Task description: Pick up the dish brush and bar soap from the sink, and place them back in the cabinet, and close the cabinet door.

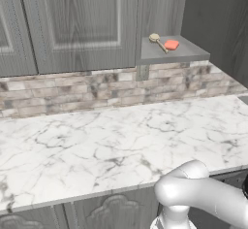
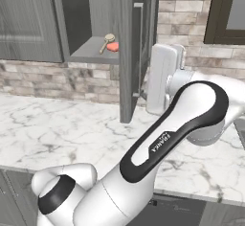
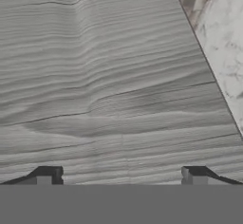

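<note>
The cabinet (image 1: 180,54) stands open. The dish brush (image 1: 158,40) and the orange-red bar soap (image 1: 171,44) lie side by side on its lower shelf (image 2: 91,53), the brush (image 2: 107,41) just left of the soap (image 2: 114,47). The cabinet door (image 2: 126,52) swings out toward me and is edge-on in the right base view. My gripper (image 2: 142,94) is on the door's outer side, to its right. In the hand view the grey wood-grain door face (image 3: 114,85) lies close in front of my gripper (image 3: 121,176), which is open and holds nothing. A sliver of the marble counter (image 1: 244,99) shows at the right edge.
A white marble counter (image 1: 106,145) runs below the cabinet, backed by a brick wall (image 1: 72,92). Closed wall-cabinet doors (image 1: 82,19) sit to the left. A dark-framed window (image 2: 229,14) is to the right of the open door. Carved base cabinets (image 1: 111,213) sit under the counter.
</note>
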You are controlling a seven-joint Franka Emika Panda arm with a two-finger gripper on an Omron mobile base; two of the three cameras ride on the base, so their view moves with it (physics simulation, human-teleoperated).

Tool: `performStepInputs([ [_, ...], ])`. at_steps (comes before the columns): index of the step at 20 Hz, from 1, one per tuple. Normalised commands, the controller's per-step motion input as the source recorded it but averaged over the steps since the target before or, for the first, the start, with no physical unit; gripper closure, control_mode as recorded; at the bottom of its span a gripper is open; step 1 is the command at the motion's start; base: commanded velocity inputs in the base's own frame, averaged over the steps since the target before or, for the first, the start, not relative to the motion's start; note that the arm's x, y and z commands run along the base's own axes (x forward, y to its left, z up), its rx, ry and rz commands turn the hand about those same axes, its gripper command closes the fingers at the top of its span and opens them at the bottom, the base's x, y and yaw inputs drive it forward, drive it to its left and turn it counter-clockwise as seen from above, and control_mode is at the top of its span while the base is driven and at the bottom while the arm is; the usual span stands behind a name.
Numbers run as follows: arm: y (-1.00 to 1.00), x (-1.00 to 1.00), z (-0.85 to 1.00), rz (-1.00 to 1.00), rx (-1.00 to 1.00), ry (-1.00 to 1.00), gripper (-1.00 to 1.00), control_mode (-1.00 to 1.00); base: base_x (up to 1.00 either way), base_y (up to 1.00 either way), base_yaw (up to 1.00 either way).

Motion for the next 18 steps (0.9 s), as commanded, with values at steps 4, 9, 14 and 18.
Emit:
performStepInputs([
  [4,0.45,-0.18,0.01,0.11,0.07,0.04,-1.00,-1.00,0.00,0.00,0.00],
  [9,0.42,-0.29,0.03,0.05,0.07,0.00,-1.00,-1.00,0.00,0.00,0.00],
  [14,0.46,-0.06,0.02,0.00,0.01,0.00,-1.00,-1.00,0.00,0.00,0.00],
  [18,0.44,0.16,0.05,-0.04,0.00,-0.02,-1.00,-1.00,0.00,0.00,0.00],
])
